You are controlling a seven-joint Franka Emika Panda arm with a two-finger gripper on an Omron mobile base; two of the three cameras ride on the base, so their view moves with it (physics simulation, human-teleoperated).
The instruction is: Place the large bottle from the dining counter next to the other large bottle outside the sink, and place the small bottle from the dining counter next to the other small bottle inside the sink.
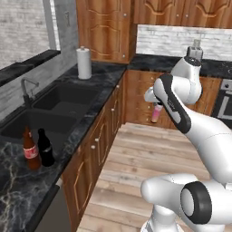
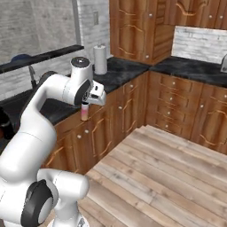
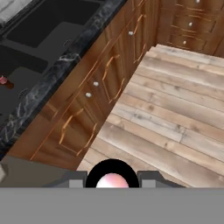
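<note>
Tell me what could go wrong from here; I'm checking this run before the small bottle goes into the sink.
The gripper holds the small pink bottle by its top, out over the wooden floor; if the grip slips, it may fall there. The black bottle and amber bottle stand close together on the counter edge beside the sink, so a low swing toward the basin might knock them over.

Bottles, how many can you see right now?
4: an amber bottle and a black bottle side by side on the counter by the sink, a small bottle in the sink, and a small pink bottle in the end effector. More may be hidden.
</note>
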